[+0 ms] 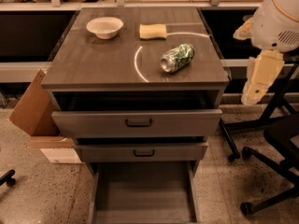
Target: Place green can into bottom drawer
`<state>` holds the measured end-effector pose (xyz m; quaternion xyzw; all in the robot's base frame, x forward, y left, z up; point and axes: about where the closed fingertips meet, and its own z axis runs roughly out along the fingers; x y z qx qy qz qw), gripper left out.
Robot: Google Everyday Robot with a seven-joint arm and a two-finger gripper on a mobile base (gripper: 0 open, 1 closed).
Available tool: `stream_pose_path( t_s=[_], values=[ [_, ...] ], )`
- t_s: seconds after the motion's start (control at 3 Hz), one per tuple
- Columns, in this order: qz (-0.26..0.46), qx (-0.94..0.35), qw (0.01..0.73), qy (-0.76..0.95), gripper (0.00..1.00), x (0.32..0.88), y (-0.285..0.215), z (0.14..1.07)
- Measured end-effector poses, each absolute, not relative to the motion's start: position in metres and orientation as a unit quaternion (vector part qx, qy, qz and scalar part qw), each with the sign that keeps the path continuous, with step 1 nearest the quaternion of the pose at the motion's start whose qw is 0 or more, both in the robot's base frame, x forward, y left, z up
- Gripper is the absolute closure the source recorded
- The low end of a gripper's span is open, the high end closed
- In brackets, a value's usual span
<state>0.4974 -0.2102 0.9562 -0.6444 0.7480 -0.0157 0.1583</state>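
Note:
The green can (177, 57) lies on its side on the grey cabinet top (93, 64), right of centre, silver end facing front-left. The bottom drawer (142, 197) is pulled out at the cabinet's foot, and its flat floor is bare. My arm hangs at the right edge of the view. Its gripper (258, 78) is a cream part beside the cabinet's right side, apart from the can and higher than the cabinet top.
A white bowl (104, 27) and a yellow sponge (153, 31) sit at the back of the cabinet top. The top drawer (138, 122) is partly open and the middle drawer (140, 151) slightly open. A cardboard box (35, 108) stands left. Office chair legs (261, 171) stand right.

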Motion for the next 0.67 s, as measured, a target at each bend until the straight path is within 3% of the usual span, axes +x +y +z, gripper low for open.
stream_pose_path(
  t_s=[0.33, 0.67],
  values=[
    [-0.016, -0.644, 0.158, 0.748, 0.00, 0.497, -0.210, 0.956],
    [-0.006, -0.669, 0.182, 0.721, 0.00, 0.532, -0.196, 0.947]
  ],
)
